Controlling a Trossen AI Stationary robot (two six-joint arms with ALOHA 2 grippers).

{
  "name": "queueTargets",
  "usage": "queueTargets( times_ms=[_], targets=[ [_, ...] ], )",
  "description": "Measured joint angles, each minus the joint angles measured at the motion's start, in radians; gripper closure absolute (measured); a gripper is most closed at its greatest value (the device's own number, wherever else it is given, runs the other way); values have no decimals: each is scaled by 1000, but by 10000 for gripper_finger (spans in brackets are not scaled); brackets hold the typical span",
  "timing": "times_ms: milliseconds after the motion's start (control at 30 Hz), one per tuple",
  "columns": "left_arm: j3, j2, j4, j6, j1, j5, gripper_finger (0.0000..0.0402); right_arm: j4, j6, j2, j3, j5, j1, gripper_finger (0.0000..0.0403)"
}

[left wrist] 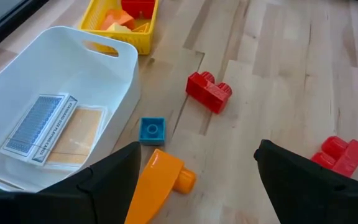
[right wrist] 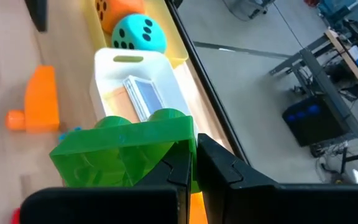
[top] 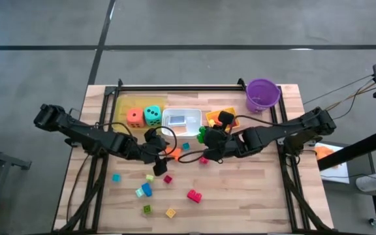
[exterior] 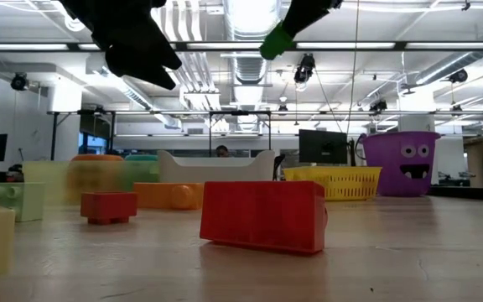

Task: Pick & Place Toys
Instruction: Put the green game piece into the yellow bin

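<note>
My right gripper [top: 207, 140] is shut on a green block [right wrist: 126, 152], raised above the table beside the white tray [top: 170, 125]; the block also shows in the high view [top: 202, 135] and the low view [exterior: 277, 40]. My left gripper [left wrist: 194, 186] is open and empty, above an orange block [left wrist: 160, 183] that lies on the table; it also shows in the high view [top: 160, 151]. A small blue block [left wrist: 152, 130] and two red blocks [left wrist: 209, 92] [left wrist: 342, 155] lie near it. The white tray holds flat blue and orange cards [left wrist: 39, 124]. The orange die [top: 134, 117] and the teal die [top: 153, 115] sit in the yellow tray [top: 124, 104]. My right gripper pinches the green block between its two fingers [right wrist: 222, 171] at the block's near edge [right wrist: 176, 155]. The block is lifted clear of the table, its studs pointing away from the gripper. How far back it reaches between the fingers does not show.
A yellow basket [top: 232, 115] with orange pieces stands right of the white tray, and the purple bucket [top: 262, 94] at the far right corner. Several loose blocks lie on the near half of the table, among them a red one [top: 194, 195] and a blue one [top: 147, 189].
</note>
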Motion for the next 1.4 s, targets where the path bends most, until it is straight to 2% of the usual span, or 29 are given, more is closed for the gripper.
queueTargets(
  times_ms=[100, 233, 400, 600, 1200, 1400],
  targets=[
    [0, 0, 0, 0, 0, 0, 89, 2, -28, -6, -10, -49, -39, 393],
    [0, 0, 0, 0, 0, 0, 89, 3, -68, -12, -46, -233, -124, 393],
    [0, 0, 0, 0, 0, 0, 89, 5, -115, -16, -104, -281, -218, 393],
    [0, 0, 0, 0, 0, 0, 89, 17, -137, -17, -146, -396, -307, 393],
    [0, 0, 0, 0, 0, 0, 89, 67, -209, -17, -178, -527, -407, 393],
    [0, 0, 0, 0, 0, 0, 89, 73, -216, -18, -216, -523, -437, 393]
  ],
)
